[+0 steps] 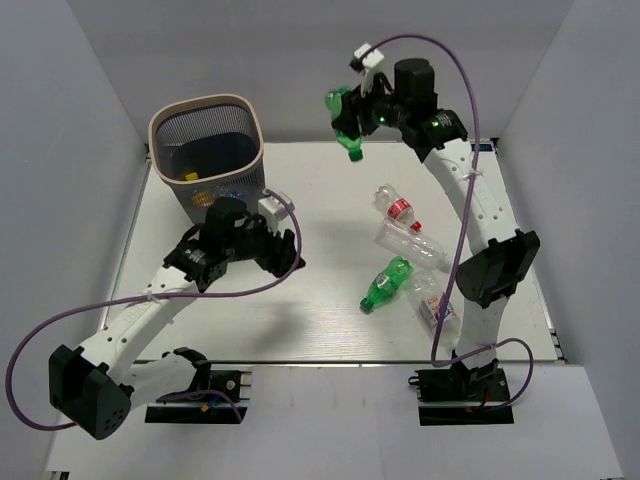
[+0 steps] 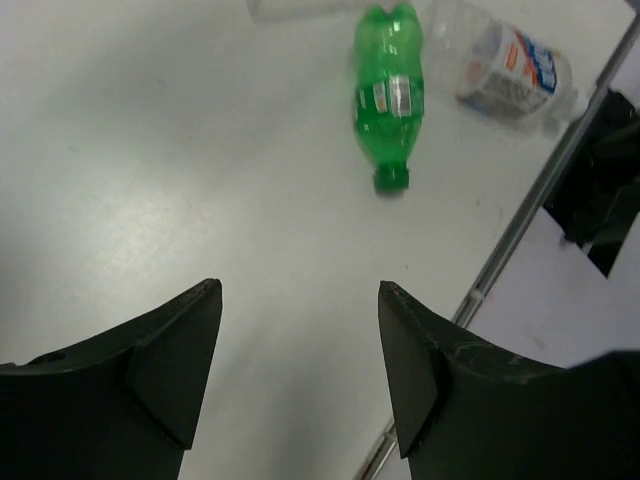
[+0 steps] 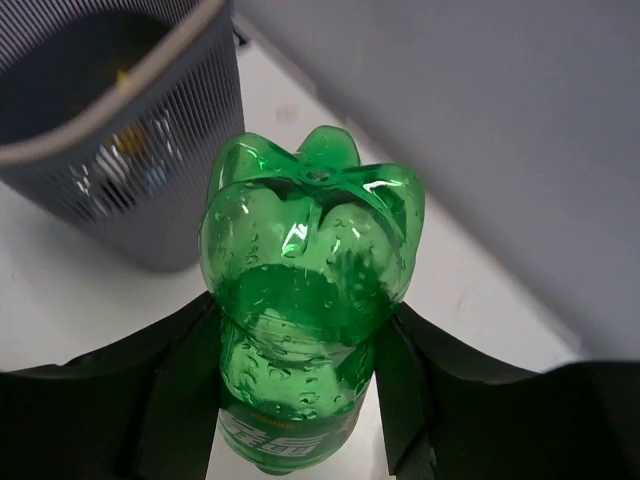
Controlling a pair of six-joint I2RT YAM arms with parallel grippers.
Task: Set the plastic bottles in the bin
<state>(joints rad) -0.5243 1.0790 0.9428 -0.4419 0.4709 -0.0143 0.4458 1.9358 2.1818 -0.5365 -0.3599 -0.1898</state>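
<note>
My right gripper (image 1: 350, 120) hangs in the air at the back of the table, shut on a green plastic bottle (image 1: 346, 128), base up and cap down. In the right wrist view the fingers (image 3: 185, 370) clamp that bottle (image 3: 310, 250) on both sides, with the bin (image 3: 140, 190) behind it to the left. The dark mesh bin (image 1: 205, 99) stands at the back left. My left gripper (image 1: 290, 252) is open and empty, just in front of the bin. In its wrist view, the left gripper (image 2: 300, 300) faces another green bottle (image 2: 390, 95) lying far ahead of it.
On the right half of the table lie a clear bottle with a red label (image 1: 397, 207), a plain clear one (image 1: 410, 243), the green one (image 1: 386, 285) and one with a blue-and-white label (image 1: 437, 306). The table's front edge rail runs beside them.
</note>
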